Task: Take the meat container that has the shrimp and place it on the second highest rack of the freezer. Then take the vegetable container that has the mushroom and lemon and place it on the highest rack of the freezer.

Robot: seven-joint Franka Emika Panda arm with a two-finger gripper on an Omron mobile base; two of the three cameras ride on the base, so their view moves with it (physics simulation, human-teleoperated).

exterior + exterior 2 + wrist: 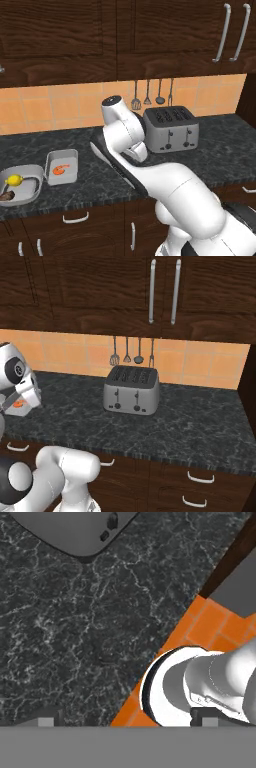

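Dark marbled counter (220, 145), unlabelled grey toaster (171, 128), shrimp (60, 170) tray, fingers (48, 722) wide apart.

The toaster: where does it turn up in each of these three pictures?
Left base view: the toaster stands right of centre on the counter, behind the arm.
Right base view: it sits at centre, below the hanging utensils.
Hand view: its grey side, with two dark knobs, fills the top left corner.
Shared landmark: the black speckled counter.
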